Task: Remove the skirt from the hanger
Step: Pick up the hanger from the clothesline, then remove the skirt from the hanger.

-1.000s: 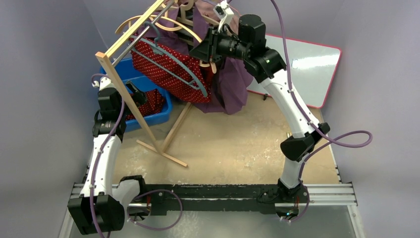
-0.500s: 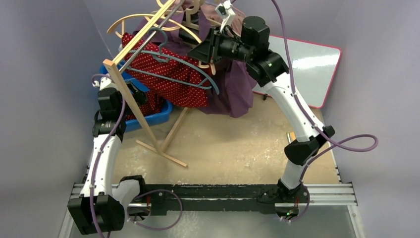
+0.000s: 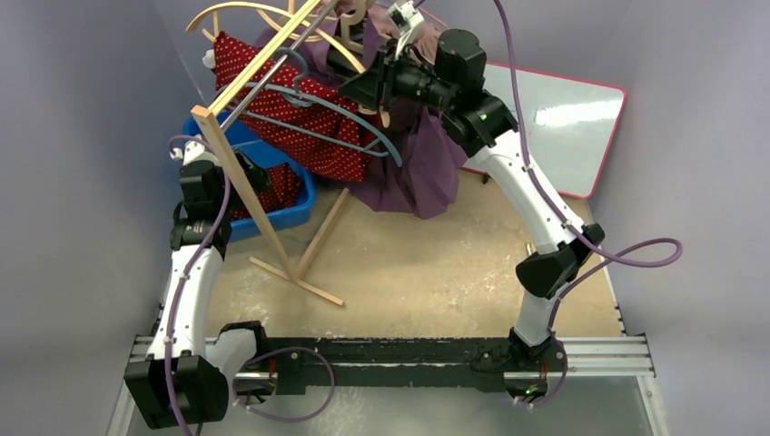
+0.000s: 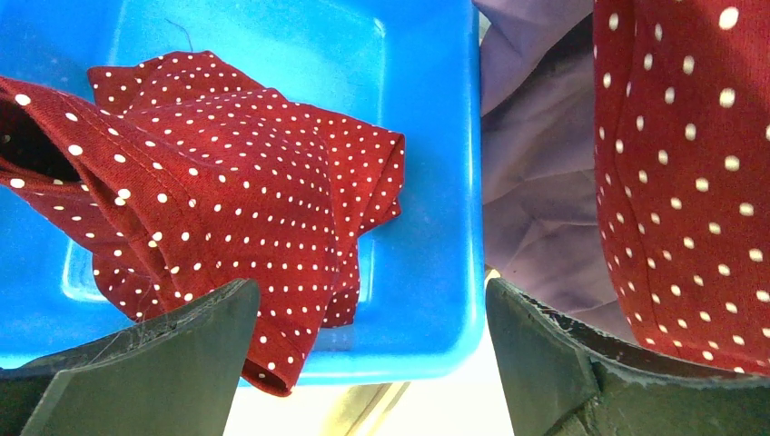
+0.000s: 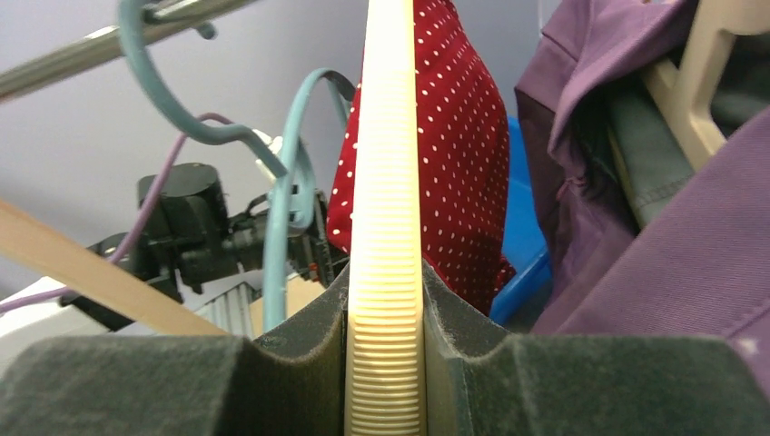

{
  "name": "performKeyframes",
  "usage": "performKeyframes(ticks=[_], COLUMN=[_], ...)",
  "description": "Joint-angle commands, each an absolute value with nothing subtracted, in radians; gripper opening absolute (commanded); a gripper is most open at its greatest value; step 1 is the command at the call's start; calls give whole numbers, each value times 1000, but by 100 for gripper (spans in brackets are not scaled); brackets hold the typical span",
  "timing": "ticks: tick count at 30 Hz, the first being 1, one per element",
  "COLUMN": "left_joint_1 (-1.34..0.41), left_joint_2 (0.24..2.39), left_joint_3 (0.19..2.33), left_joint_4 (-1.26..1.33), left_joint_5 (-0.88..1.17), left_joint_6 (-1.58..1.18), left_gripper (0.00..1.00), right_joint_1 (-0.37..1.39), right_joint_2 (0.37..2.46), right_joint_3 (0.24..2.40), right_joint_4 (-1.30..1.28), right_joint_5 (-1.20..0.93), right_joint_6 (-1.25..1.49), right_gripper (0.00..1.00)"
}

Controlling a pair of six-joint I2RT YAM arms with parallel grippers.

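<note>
We see our right gripper (image 5: 385, 304) clenched on the cream hanger (image 5: 389, 136) — its ribbed bar runs lengthwise straight away from the wrist; our left gripper (image 4: 368, 363) hangs released above the blue bin (image 4: 436, 227).

The tan table (image 3: 427, 263) carries a blue bin (image 3: 300, 202) at its far-left corner. A wooden rack (image 3: 300, 282) stands beside it. A white board (image 3: 572, 118) lies far right.
</note>
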State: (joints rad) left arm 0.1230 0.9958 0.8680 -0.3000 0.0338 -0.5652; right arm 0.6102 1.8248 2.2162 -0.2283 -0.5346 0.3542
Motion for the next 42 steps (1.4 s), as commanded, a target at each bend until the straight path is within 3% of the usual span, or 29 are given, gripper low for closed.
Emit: performKeyframes(ticks=[1, 22, 28, 33, 37, 42], left_joint_1=[127, 127, 127, 122, 77, -18], left_joint_2=[998, 1053, 1100, 1179, 1192, 1230], left_joint_3=[860, 844, 755, 673, 631, 669], left_joint_4=[-245, -188, 102, 516, 822, 866], left_joint_5=[42, 155, 452, 637, 680, 664], left_joint_6=[-578, -612, -778, -1077, -1279, -1277], left_gripper=[95, 95, 96, 97, 100, 99], right_joint_1=[609, 603, 603, 603, 603, 603], right_joint_2=[1804, 1647, 1563, 1542, 1523, 1493], right_joint_3=[2196, 1742, 1601, 1592, 1551, 1509], right_joint_4=[-58, 122, 286, 291, 313, 348], right_joint_5=[-455, -360, -408, -441, -453, -469], right_joint_6=[290, 367, 482, 503, 522, 544], right_gripper=[0, 0, 0, 0, 0, 0])
